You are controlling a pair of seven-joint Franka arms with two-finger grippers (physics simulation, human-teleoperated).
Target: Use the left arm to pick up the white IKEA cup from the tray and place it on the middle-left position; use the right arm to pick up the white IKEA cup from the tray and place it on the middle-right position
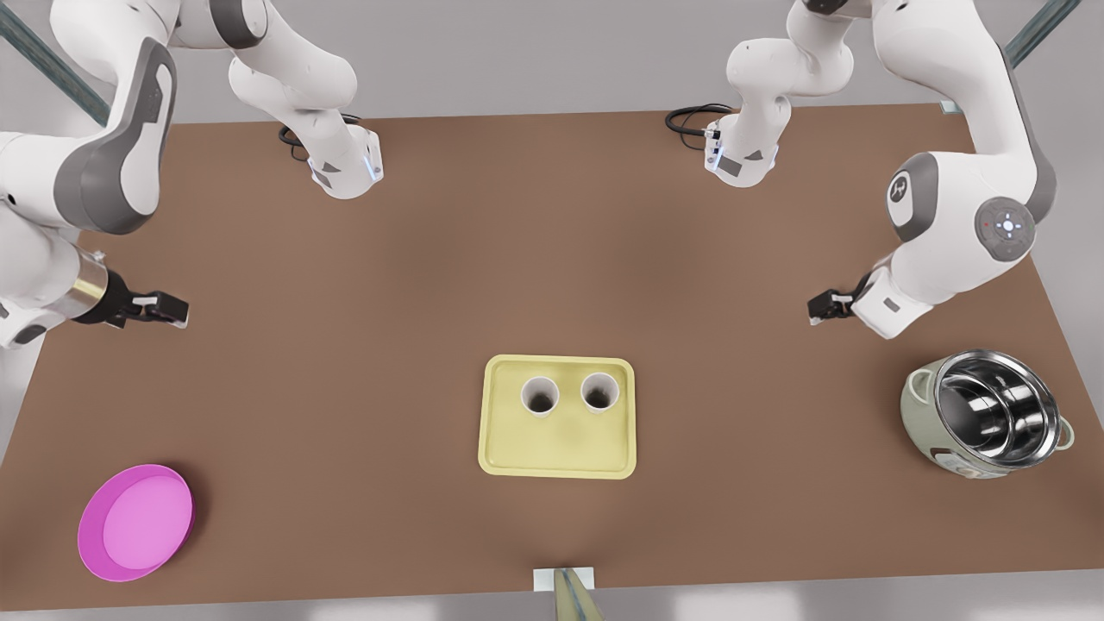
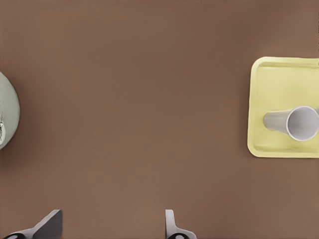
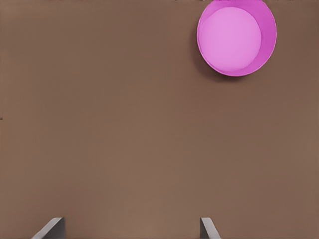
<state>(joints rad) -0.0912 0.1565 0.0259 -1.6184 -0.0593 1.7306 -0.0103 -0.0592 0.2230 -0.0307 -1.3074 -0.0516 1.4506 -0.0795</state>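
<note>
Two white cups [image 1: 540,396] [image 1: 599,391] stand upright side by side in the far half of the pale-yellow tray [image 1: 556,448], near the table's front middle. The left wrist view shows part of the tray [image 2: 279,79] with one cup [image 2: 301,123] in it. My left gripper [image 1: 819,306] [image 2: 112,229] hovers at the front view's right, well away from the tray, open and empty. My right gripper [image 1: 168,309] [image 3: 130,230] hovers at the front view's left over bare brown table, also open and empty.
A magenta-pink bowl [image 1: 136,522] [image 3: 236,37] sits at the front view's lower left. A steel-lined grey-green pot [image 1: 992,414] [image 2: 7,117] stands at the lower right, below the left gripper. Both arm bases stand at the table's far edge.
</note>
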